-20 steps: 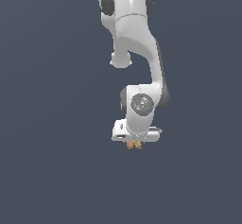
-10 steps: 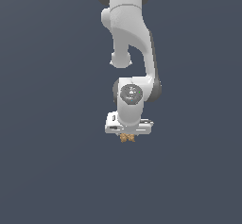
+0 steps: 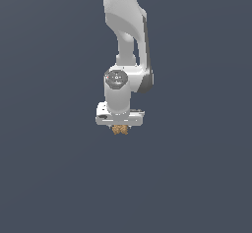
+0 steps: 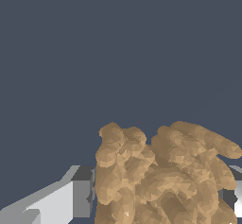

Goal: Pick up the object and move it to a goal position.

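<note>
The tool (image 3: 119, 128) is clamped on the lumpy orange-tan object (image 3: 119, 129), so the carry seems underway, and next comes steady travel to the goal.

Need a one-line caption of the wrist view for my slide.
Wrist view: lumpy orange-tan object clamped between the gripper's grey fingers against a plain dark background.

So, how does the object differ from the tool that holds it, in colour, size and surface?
The object is orange-tan; the tool is white with dark pads. The object is much smaller than the tool. The object looks lumpy and speckled; the tool is smooth and flat-sided. Both hang together below the arm.
</note>
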